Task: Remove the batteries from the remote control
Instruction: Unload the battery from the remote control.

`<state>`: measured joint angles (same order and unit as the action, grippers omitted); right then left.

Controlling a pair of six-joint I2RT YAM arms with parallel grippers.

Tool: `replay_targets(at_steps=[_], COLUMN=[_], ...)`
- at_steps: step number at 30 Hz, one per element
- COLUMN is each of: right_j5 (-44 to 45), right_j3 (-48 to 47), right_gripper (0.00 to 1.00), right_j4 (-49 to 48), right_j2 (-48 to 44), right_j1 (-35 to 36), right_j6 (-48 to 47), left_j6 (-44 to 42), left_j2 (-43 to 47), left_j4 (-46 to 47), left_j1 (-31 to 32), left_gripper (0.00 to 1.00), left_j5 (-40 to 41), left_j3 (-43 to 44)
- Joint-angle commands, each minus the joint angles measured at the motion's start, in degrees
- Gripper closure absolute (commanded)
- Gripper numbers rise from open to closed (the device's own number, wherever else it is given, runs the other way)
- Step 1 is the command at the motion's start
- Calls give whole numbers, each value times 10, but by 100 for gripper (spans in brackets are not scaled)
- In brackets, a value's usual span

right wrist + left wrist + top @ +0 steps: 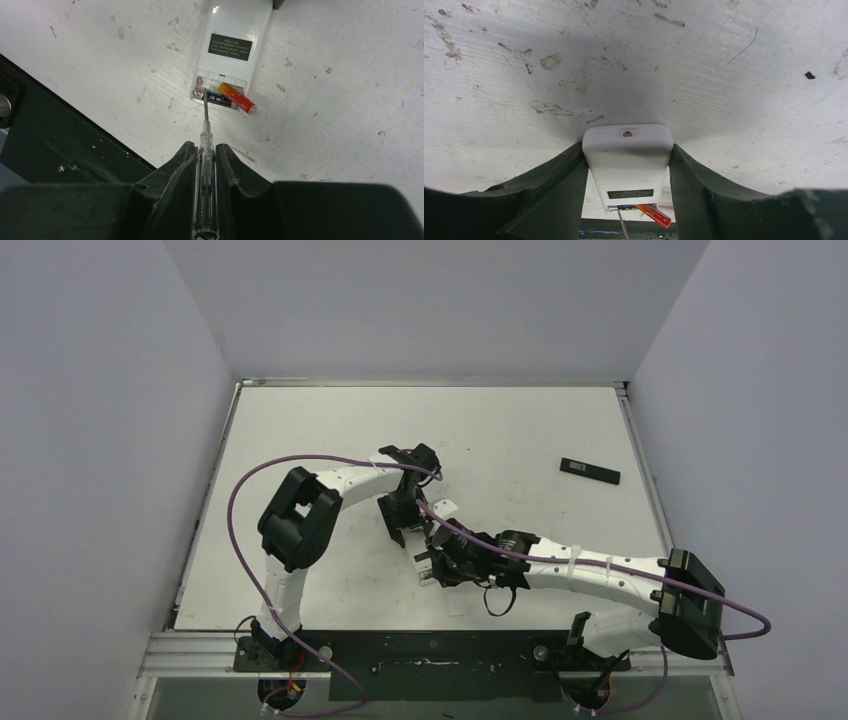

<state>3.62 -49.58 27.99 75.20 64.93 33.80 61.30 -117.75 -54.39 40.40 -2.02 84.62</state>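
Nearest to me, the right gripper point(205, 148) is clamping a screwdriver point(206, 125), both fingers pressing tight on its clear handle. The shaft is pointing away from the arm and down toward the remote point(235, 30), which is lying flat on the table point(350, 60) with its back facing up.

The near end of the remote is showing an open bay point(220, 92). The screwdriver tip is sitting at the left end of a dark battery point(218, 99), which is lying across the bay. A red battery point(237, 98) is resting askew just behind it, one end in the bay and the other poking out past the remote's corner. I am seeing only these two cells.

Further on, the left gripper point(626, 150) is holding the remote's far end, one finger bearing on each long side. From the left wrist I am looking down the white back, with the red battery showing at the bottom.

From above, both grippers are meeting near the middle of the table, and a white piece point(445, 506) is lying just beside them. Farthest off, a black bar point(590, 471) is lying well apart toward the far right.
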Motion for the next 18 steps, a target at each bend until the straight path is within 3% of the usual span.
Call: replay_targets(at_steps=[1,18], right_j5=[10,69], right_j3=[-19,-62], right_gripper=[95,95], right_j4=[0,69], right_j2=[9,38], right_j1=[3,20], right_j6=[-7,-26], left_j6=[7,7], left_j2=[-10,-9], left_j4=[27,31], left_j1=[-2,-2], left_gripper=[100,100], left_j5=[20,20], left_j3=[-9,-16])
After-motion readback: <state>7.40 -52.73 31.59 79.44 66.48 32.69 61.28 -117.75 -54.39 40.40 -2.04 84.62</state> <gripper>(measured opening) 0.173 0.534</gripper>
